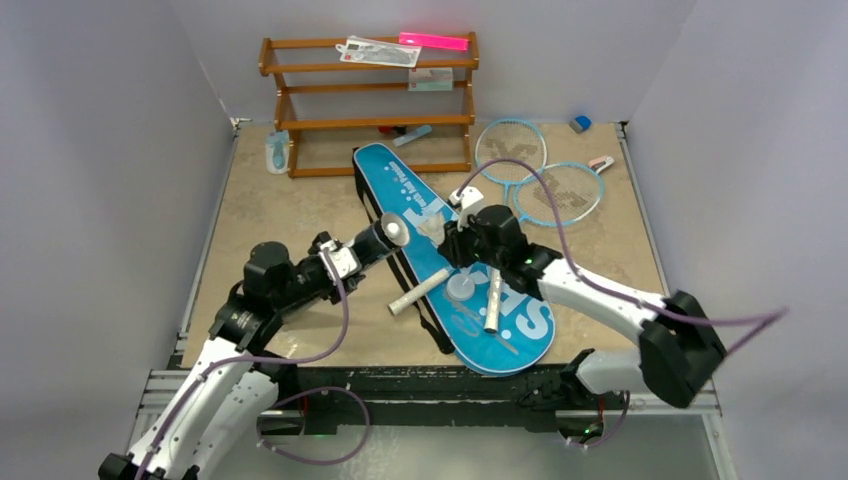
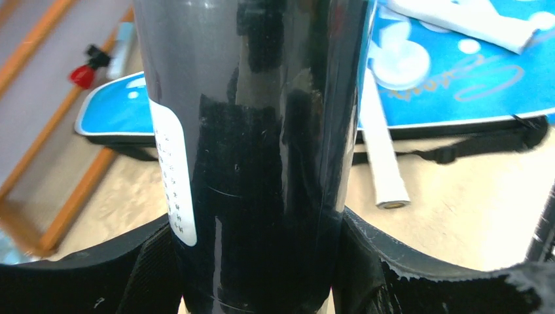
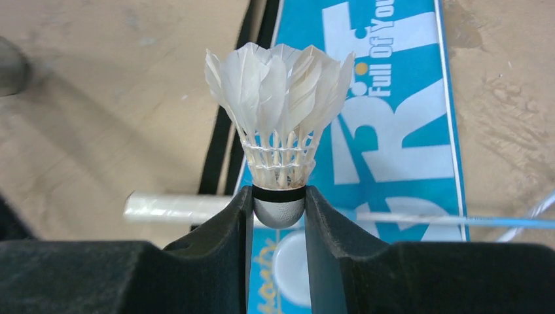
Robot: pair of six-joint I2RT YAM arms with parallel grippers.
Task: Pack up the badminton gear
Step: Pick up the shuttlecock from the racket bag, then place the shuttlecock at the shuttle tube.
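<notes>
My left gripper (image 1: 362, 246) is shut on the long black tube (image 1: 380, 238), held tilted above the table with its open end toward the right. In the left wrist view the tube (image 2: 262, 131) fills the gap between my left gripper's jaws (image 2: 262, 235). My right gripper (image 1: 452, 240) is shut on the cork of a white feather shuttlecock (image 3: 280, 111), feathers pointing at the tube's mouth, a short gap between them. The blue "SPORT" bag (image 1: 505, 335) lies diagonally below. Two light-blue rackets (image 1: 557, 193) lie with their white handles (image 1: 420, 290) across the bag.
The brown wooden rack (image 1: 370, 105) stands at the back, with a pink strip (image 1: 435, 41) and packets on top. A small blue bit (image 1: 580, 123) and a pink bit (image 1: 600, 162) lie at the back right. A pale blue item (image 1: 277, 152) lies left of the rack.
</notes>
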